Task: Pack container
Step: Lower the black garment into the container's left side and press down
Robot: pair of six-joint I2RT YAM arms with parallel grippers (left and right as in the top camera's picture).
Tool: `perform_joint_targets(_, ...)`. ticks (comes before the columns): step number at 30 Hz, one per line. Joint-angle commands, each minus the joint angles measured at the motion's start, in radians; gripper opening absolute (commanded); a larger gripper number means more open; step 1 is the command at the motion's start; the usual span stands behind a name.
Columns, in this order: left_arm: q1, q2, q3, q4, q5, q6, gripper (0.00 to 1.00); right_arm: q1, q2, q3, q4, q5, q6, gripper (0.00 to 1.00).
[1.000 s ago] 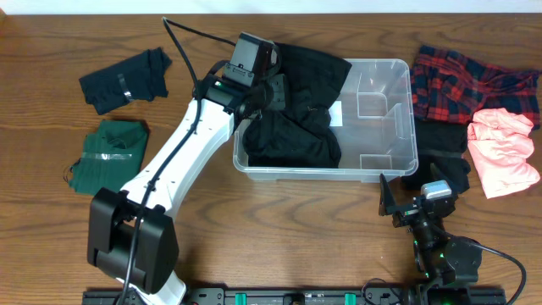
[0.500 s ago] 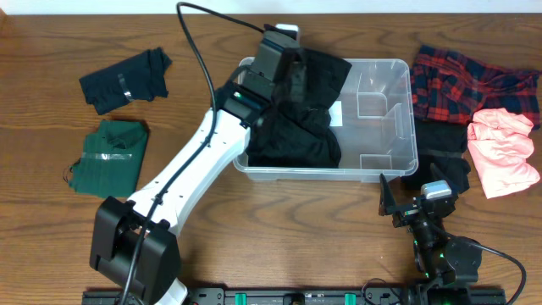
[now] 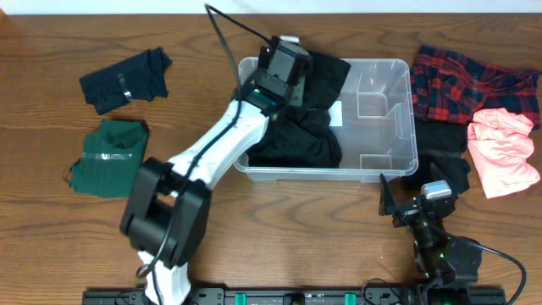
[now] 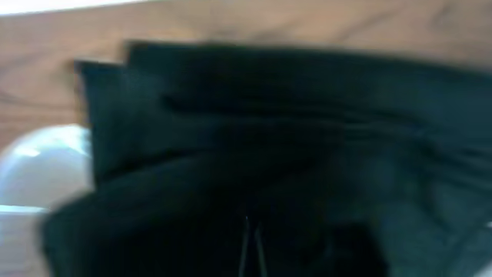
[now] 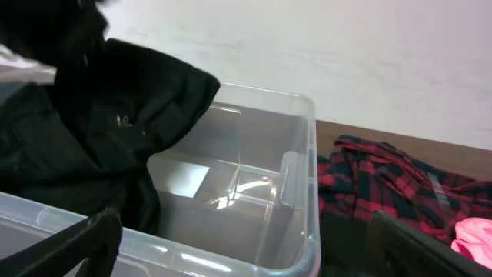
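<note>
Container (image 3: pixel 373 172), white base label (image 3: pixel 337 113), unreadable

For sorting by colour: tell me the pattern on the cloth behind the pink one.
Red-and-dark plaid cloth, clearest in the overhead view.

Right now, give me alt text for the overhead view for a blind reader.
The white left arm reaches over a large clear plastic bin holding black clothing, on a wooden table; folded garments lie either side.

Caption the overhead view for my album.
Left gripper over black cloth heaped in a large clear rectangular plastic bin.
</note>
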Motion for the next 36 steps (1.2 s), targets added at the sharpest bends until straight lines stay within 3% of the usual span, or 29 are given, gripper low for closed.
perform_joint_targets(1,0.004,0.039,0.024,-0.006,-0.020,0.014,0.06,-0.008,-0.006,-0.002,-0.003,0.002,-0.006,0.99)
perform_joint_targets(16,0.004,0.071,0.015,-0.097,-0.069,0.013,0.06,-0.008,-0.006,-0.002,-0.003,0.002,-0.006,0.99)
perform_joint_targets(30,0.010,0.075,0.000,-0.092,-0.069,0.013,0.06,-0.008,-0.006,-0.002,-0.003,0.002,-0.006,0.99)
perform_joint_targets(36,0.004,-0.029,0.041,-0.051,-0.068,0.013,0.06,-0.008,-0.006,-0.002,-0.003,0.002,-0.006,0.99)
